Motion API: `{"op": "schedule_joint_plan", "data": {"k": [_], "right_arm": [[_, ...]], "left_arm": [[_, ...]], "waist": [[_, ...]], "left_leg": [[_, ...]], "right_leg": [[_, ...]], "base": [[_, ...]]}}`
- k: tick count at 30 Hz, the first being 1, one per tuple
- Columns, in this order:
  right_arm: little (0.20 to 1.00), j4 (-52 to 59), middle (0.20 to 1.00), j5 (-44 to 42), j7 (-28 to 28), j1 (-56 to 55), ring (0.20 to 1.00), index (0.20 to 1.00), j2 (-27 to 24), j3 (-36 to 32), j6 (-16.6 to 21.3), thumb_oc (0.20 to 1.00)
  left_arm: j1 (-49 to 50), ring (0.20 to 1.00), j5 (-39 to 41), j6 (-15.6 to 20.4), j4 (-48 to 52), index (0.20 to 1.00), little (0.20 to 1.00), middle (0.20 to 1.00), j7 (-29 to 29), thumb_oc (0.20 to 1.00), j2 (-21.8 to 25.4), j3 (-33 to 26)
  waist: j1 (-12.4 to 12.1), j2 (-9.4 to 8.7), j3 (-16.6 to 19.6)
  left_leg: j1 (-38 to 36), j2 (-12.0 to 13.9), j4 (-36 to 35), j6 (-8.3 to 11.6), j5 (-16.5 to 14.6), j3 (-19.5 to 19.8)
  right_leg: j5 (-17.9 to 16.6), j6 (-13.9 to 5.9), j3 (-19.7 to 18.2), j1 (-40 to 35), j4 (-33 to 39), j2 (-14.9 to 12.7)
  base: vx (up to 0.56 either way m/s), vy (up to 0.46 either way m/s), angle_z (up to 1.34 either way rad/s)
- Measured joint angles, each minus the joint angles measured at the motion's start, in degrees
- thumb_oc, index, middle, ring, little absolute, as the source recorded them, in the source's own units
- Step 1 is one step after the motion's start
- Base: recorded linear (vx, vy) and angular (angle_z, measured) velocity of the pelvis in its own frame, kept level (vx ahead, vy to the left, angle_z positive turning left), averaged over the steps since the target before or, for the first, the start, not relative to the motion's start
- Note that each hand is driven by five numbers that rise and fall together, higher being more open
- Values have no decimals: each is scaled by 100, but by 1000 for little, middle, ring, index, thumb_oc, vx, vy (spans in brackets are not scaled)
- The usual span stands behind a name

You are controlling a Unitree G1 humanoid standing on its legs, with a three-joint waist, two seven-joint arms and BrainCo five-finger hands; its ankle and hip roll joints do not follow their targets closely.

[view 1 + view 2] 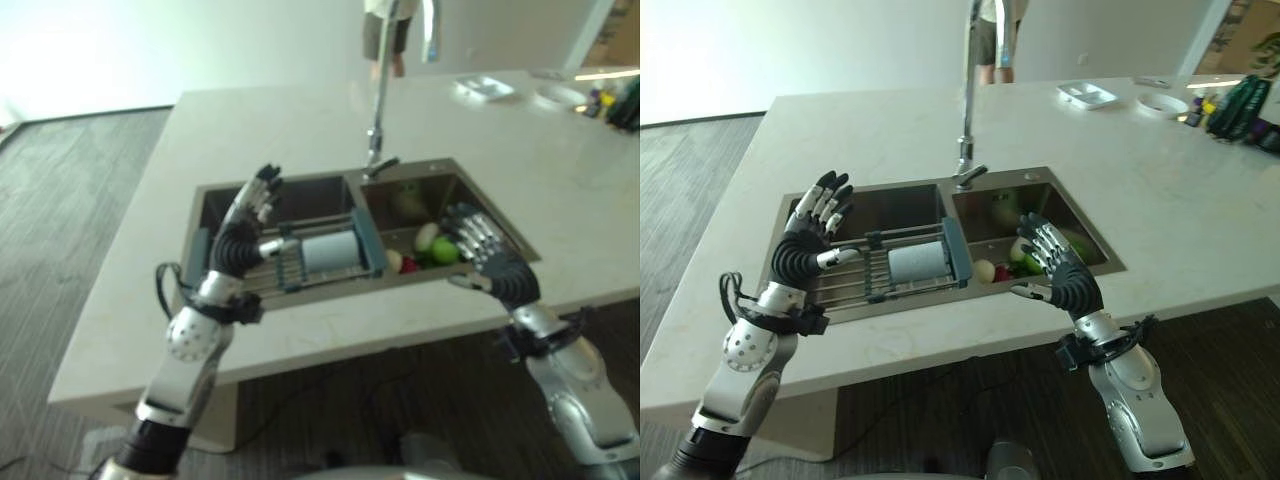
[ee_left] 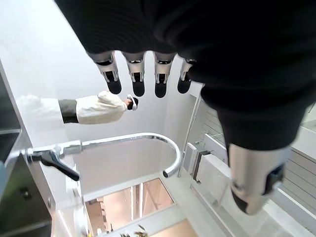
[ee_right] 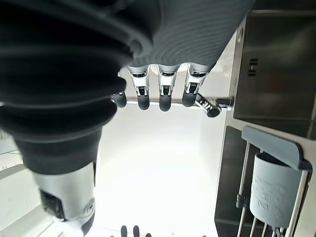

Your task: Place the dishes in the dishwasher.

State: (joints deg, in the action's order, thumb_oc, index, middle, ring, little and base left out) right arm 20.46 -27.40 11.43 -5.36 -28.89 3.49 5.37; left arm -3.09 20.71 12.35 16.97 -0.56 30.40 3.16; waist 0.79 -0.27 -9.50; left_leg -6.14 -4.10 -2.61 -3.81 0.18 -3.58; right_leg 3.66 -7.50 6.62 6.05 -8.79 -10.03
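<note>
Left hand (image 1: pixel 805 245) and right hand (image 1: pixel 1060 270) raised, fingers straight, over sink (image 1: pixel 890 205)

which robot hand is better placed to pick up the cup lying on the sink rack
Probably the left robot hand: it is open above the left end of the rack holding the cup. The right robot hand, also open, is over the right basin.

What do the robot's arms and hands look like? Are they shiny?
Yes, mostly. Both arms are silver-grey metal with rounded joints. The left hand and the right hand each have silver fingers with dark tips and a thumb. A dark ribbed cover, like a bendy sleeve, wraps the back of each hand and the wrist.
</note>
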Motion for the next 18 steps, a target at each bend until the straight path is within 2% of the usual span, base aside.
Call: {"op": "schedule_joint_plan", "data": {"k": [1, 3, 4, 8, 10, 13, 15, 18], "right_arm": [[1000, -22, 1000, -1, 2, 7, 1000, 1000, 16, 25, 1, 1000], [1000, -15, 1000, 4, -1, 96, 1000, 1000, 37, 44, 2, 1000], [1000, -100, 1000, 43, -35, 265, 1000, 1000, 42, 46, 2, 1000], [1000, -278, 1000, 40, -149, 470, 1000, 1000, -74, 28, -79, 1000], [1000, -272, 1000, 40, -161, 460, 1000, 1000, -94, -14, -86, 1000], [1000, -273, 1000, 40, -181, 451, 1000, 1000, -104, 10, -121, 1000], [1000, -272, 1000, 39, -183, 452, 1000, 1000, -110, 10, -125, 1000], [1000, -287, 1000, 41, -183, 461, 1000, 1000, -203, 59, -141, 1000]], "left_arm": [[109, 1000, -219, -10, 15, 1000, 1000, 1000, 55, 1000, -9, -131], [146, 1000, -642, -212, 103, 1000, 1000, 1000, 112, 1000, 14, -58], [141, 1000, -913, -366, 87, 1000, 1000, 1000, 163, 1000, -38, 1], [-18, 1000, -1494, -652, -23, 1000, 1000, 1000, 380, 1000, 220, 90], [-13, 1000, -1588, -758, -22, 1000, 1000, 1000, 438, 1000, 214, 78], [-19, 1000, -1994, -1212, -23, 1000, 1000, 1000, 404, 1000, 222, 148], [-72, 1000, -2226, -1366, -37, 1000, 1000, 1000, 392, 1000, 273, 185], [-436, 1000, -2500, -1897, -487, 1000, 1000, 1000, 364, 1000, 494, 479]], "waist": [[2, -22, 19], [-36, -216, 140], [-60, -221, 169], [20, -105, 187], [52, -39, 216], [180, 99, 298], [205, 152, 330], [200, 285, 414]], "left_leg": [[-104, 15, -41, 4, 10, 28], [-238, -37, -138, -48, 53, 61], [-251, 17, -158, 25, 44, 87], [-383, 305, -238, 218, 25, 30], [-379, 374, -264, 298, -11, -6], [-375, 468, -274, 351, -21, -19], [-377, 495, -273, 354, -2, -26], [-374, 501, -271, 366, 13, -40]], "right_leg": [[-343, -70, 46, -410, 620, -45], [-721, -78, 71, -991, 1175, 48], [-1002, 47, 80, -1178, 1388, 168], [-890, 187, 54, -1260, 1388, 468], [-836, 246, 42, -1262, 1388, 531], [-814, 284, 19, -1235, 1389, 629], [-814, 290, 11, -1228, 1389, 654], [-831, 314, 8, -1198, 1389, 662]], "base": [[104, -146, 24], [87, -124, 17], [130, -146, 6], [82, -97, -6], [59, -88, -14], [53, -68, -6], [56, -54, -4], [46, -30, -2]]}}
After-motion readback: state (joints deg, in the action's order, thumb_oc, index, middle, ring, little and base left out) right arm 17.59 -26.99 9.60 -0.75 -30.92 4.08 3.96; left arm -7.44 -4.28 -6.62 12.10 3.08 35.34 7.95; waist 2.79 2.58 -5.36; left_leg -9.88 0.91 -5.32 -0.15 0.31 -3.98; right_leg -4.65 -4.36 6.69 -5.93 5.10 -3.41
